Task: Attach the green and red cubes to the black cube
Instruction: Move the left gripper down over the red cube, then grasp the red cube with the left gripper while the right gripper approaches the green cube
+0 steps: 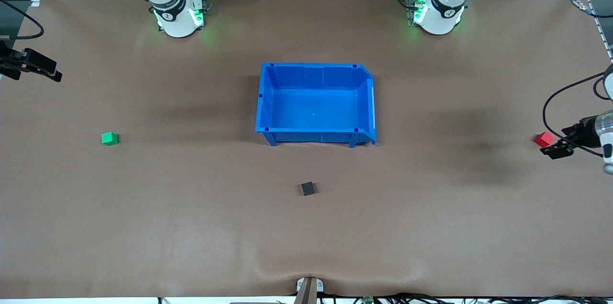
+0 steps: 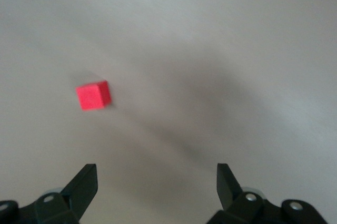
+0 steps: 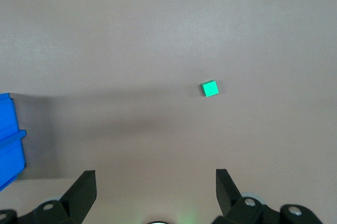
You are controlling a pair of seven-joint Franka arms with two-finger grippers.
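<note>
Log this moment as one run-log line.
left gripper open beside red cube | right gripper open, high | green cube, black cube untouched

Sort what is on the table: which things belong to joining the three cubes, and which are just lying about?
Belongs to the job:
green cube
red cube
black cube
left gripper, open beside the red cube
right gripper, open

Just lying about:
blue bin, nothing in it
</note>
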